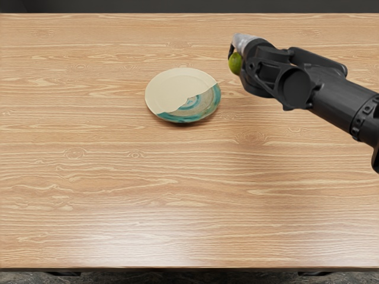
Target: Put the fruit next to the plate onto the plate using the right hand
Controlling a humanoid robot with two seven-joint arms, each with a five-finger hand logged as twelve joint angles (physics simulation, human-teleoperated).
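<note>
A round plate with a cream top and a teal-green rim lies on the wooden table, a little above the middle of the head view. To its right, a small green fruit shows at the left end of my right hand. The hand's fingers wrap around the fruit, and only its right part is hidden behind the dark gripper. The fruit is a short way right of the plate's rim, and I cannot tell whether it is touching the table or lifted off it. My right arm reaches in from the right edge.
The wooden table fills nearly the whole view, its front edge near the bottom and its far edge at the top. Nothing else stands on it besides the plate and the fruit.
</note>
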